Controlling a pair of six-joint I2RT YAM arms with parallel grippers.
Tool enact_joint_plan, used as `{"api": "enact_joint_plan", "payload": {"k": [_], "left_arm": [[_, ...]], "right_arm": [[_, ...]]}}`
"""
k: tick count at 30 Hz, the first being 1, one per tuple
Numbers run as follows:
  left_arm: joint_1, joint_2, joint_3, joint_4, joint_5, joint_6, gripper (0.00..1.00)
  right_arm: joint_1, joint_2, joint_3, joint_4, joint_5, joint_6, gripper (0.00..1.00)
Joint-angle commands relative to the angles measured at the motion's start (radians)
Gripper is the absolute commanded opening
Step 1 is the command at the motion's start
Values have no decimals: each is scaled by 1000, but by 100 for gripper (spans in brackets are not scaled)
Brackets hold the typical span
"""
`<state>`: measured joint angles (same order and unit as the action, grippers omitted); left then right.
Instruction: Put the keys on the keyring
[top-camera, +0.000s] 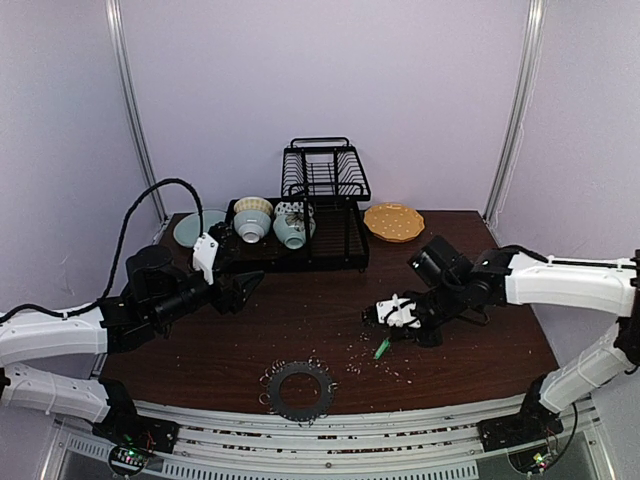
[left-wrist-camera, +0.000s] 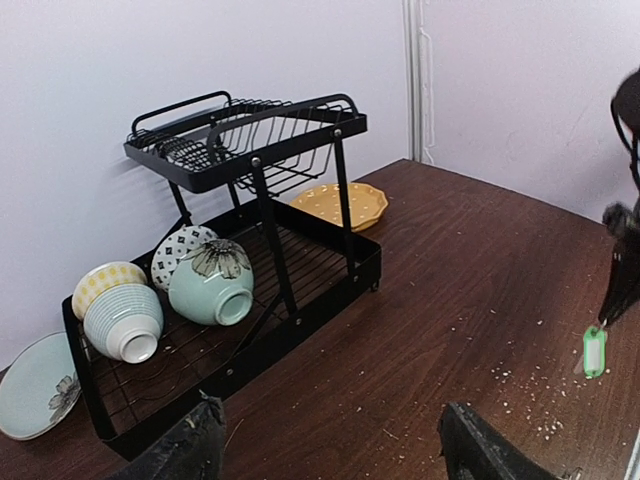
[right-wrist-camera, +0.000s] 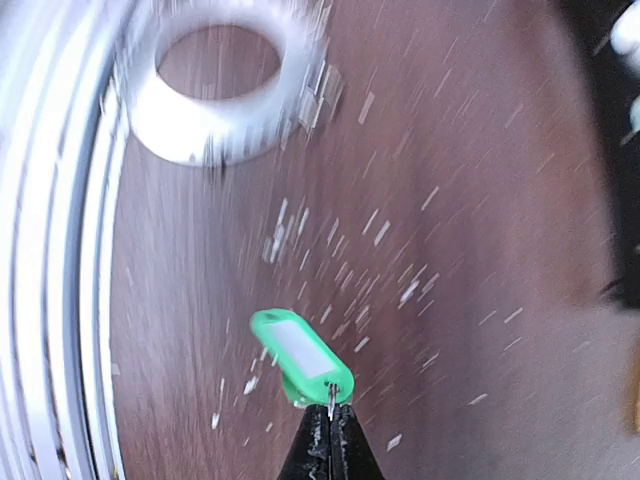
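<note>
The green key (top-camera: 381, 348) hangs from my right gripper (top-camera: 387, 337) just above the table, right of centre. In the right wrist view the right gripper (right-wrist-camera: 330, 415) is shut on the small metal loop at the end of the green key (right-wrist-camera: 300, 357); that view is motion-blurred. The key also shows at the right edge of the left wrist view (left-wrist-camera: 594, 351). The dark grey keyring (top-camera: 297, 390) lies flat near the front edge, left of the key. A blurred pale ring (right-wrist-camera: 200, 135) shows at the top left of the right wrist view. My left gripper (top-camera: 250, 285) (left-wrist-camera: 330, 440) is open and empty, in front of the rack.
A black dish rack (top-camera: 320, 215) (left-wrist-camera: 250, 150) stands at the back, with bowls (left-wrist-camera: 210, 283) on its lower tier. A yellow plate (top-camera: 393, 221) lies to its right and a pale blue plate (top-camera: 195, 228) to its left. Pale crumbs (top-camera: 400, 372) are scattered near the key.
</note>
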<state>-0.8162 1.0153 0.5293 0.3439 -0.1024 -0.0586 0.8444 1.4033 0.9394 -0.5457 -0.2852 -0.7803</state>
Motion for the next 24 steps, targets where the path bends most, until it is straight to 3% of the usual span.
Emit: {"api": "enact_joint_plan", "payload": {"k": [1,6,10,15,19,24], "left_arm": [[2,10,16,75,166,18,75],[-53,60,64,107,331,49,68],[-145,108,158,113,395,125,58],[-229,150,235,166,466,208,54],[-266,177,280,182,459,246,50],[-284,214,363,82,467,285,43]], "right_arm": [[-12,-156,56,129,-289,82,0],[-12,-225,70,323,-477,186,0],[-12,-244,62,553,-625,315,0],[-9,-244,25,820,-721,458,0],[6,-227,45,793,-734,432,0],[30,-231,50,742,-715,372,0]]}}
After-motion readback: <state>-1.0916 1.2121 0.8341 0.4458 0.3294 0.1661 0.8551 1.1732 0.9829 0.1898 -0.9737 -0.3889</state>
